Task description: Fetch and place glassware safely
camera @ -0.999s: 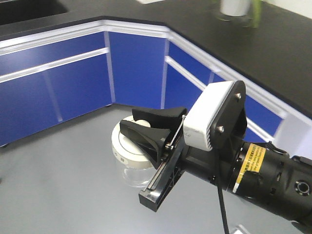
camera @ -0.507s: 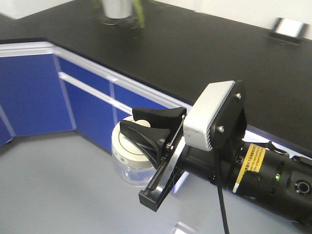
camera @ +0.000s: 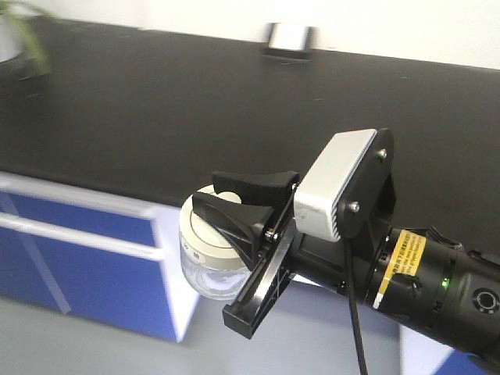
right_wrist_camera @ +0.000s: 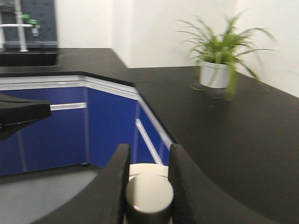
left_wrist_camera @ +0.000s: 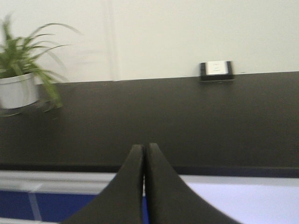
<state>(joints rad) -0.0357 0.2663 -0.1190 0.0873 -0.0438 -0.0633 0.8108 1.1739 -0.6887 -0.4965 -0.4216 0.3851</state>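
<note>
1. Exterior front-facing view: the right gripper [camera: 208, 192] is clenched on the knob of the cream-white lid [camera: 199, 238] of the glass jar [camera: 207, 273], with one finger on each side of the knob.
2. The glass jar hangs upright in the air under this grip. It is seen against the edge of the black countertop [camera: 156, 109] and the blue cabinet [camera: 78, 269] (how near it is to them I cannot tell).
3. Right wrist view: the two black fingers [right_wrist_camera: 114, 177] press the round knob [right_wrist_camera: 149, 198], and the lid shows just behind it.
4. Left wrist view: the left gripper [left_wrist_camera: 144, 154] is closed, and its two fingers touch each other at the tips.
5. One potted plant [left_wrist_camera: 21, 79] stands on the black countertop, well apart from a small grey box [left_wrist_camera: 216, 70] at the wall.
</note>
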